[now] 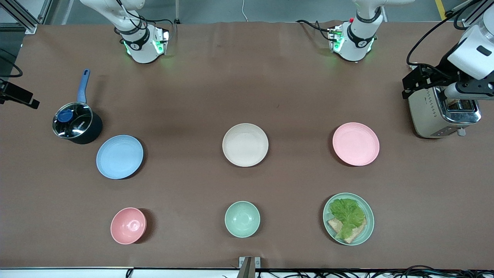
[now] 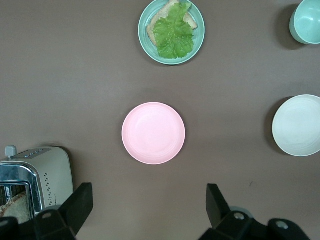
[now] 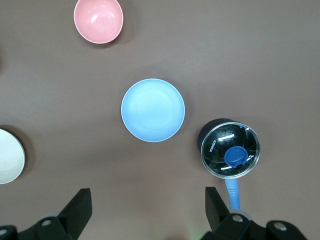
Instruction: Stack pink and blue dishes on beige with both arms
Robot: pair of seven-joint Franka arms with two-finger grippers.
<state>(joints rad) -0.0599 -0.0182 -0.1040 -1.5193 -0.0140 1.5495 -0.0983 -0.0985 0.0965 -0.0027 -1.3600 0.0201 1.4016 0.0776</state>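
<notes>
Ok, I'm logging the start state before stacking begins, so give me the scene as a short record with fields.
beige plate: mid-table, nothing on it
pink plate: toward left arm's end, bare
blue plate: toward right arm's end, beside the lidded pot
left hand: open, high over the pink plate
right hand: open, high over the blue plate
stacking: not begun
</notes>
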